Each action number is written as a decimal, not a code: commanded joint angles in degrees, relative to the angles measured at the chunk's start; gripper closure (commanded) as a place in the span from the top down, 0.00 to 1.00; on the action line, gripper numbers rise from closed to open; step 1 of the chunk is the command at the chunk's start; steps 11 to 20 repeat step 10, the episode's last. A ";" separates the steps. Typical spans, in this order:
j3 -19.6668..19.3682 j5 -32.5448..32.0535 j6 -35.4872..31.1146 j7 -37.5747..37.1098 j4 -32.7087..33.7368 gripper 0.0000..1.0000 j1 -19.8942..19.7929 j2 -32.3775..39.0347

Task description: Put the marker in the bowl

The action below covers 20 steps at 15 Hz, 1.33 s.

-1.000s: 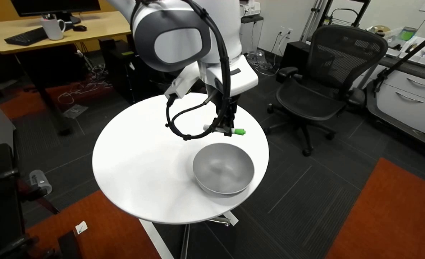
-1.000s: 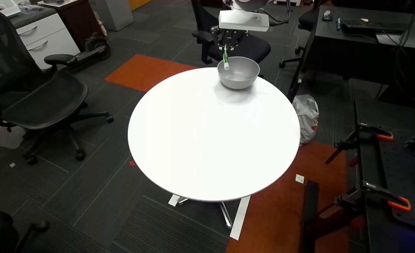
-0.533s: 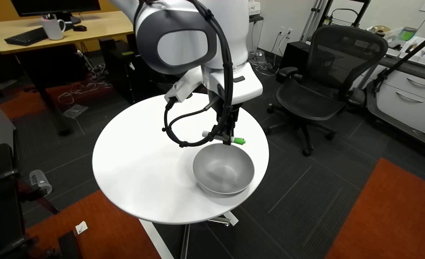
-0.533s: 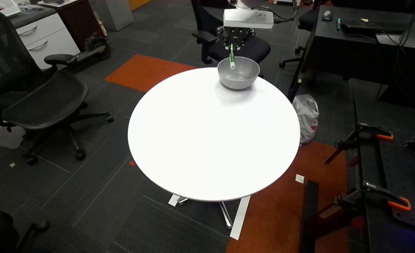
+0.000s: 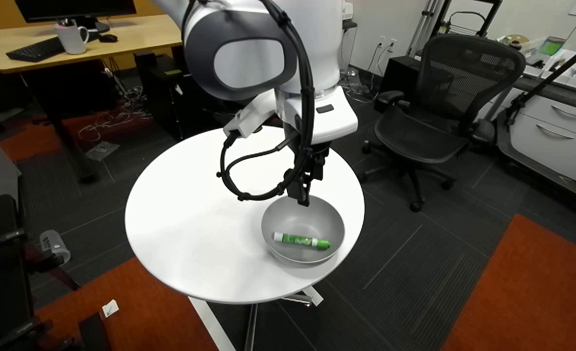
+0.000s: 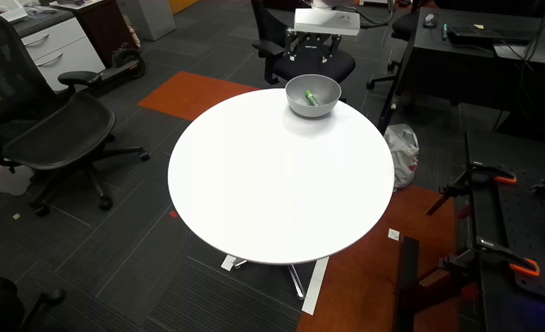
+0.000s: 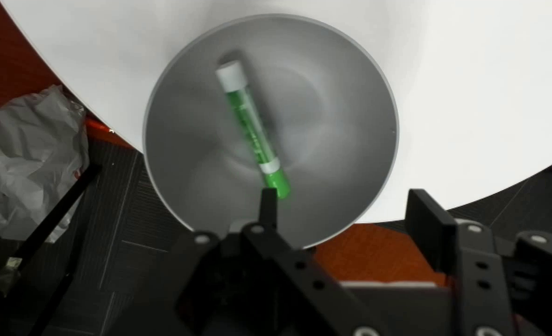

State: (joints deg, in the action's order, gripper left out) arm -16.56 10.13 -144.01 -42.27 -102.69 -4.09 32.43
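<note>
The green marker with its white end (image 5: 301, 240) lies inside the grey bowl (image 5: 319, 222), which stands near the edge of the round white table. Looking down in the wrist view, I see the marker (image 7: 252, 128) slanting across the bottom of the bowl (image 7: 350, 116), apart from my fingers. Above the bowl's rim hangs my gripper (image 7: 342, 198), its jaws spread wide with nothing between them. One finger overlaps the marker's green tip in that view. In an exterior view the gripper (image 6: 308, 59) is raised over the far side of the bowl (image 6: 313, 109), with the marker (image 6: 311, 97) inside.
The white table (image 6: 277, 184) carries only the bowl. A black mesh chair (image 5: 453, 97) stands on the floor beside it. A plastic bag (image 6: 402, 152) sits by the table, and a black bench (image 6: 521, 230) with orange-tipped clamps is close by.
The gripper came across and down toward the bowl with the marker held. Since half a second ago its jaws have opened and the marker has dropped into the bowl.
</note>
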 commanded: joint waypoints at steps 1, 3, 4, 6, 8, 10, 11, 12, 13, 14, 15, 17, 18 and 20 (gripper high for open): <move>0.48 -0.32 1.89 -1.75 -0.61 1.00 -0.46 -1.80; 0.58 -0.32 2.07 -1.55 -0.58 1.00 -0.51 -1.82; 0.61 -0.32 1.92 -1.49 -0.65 1.00 -0.50 -1.84; 0.58 -0.59 1.75 -1.25 -0.78 1.00 -0.40 -1.87; 0.80 -0.65 0.06 -0.40 0.13 1.00 -0.79 -0.15; 0.80 -0.65 0.06 -0.40 0.13 1.00 -0.79 -0.15; 0.80 -0.65 0.06 -0.40 0.13 1.00 -0.79 -0.15; 0.80 -0.65 0.06 -0.40 0.13 1.00 -0.79 -0.15; 0.80 -0.65 0.06 -0.40 0.13 1.00 -0.79 -0.15; 0.80 -0.65 0.06 -0.40 0.13 1.00 -0.79 -0.15; 0.80 -0.65 0.06 -0.40 0.13 1.00 -0.79 -0.15; 0.80 -0.65 0.06 -0.40 0.13 1.00 -0.79 -0.15; 0.80 -0.65 0.06 -0.40 0.13 1.00 -0.79 -0.15; 0.80 -0.65 0.06 -0.40 0.13 1.00 -0.79 -0.15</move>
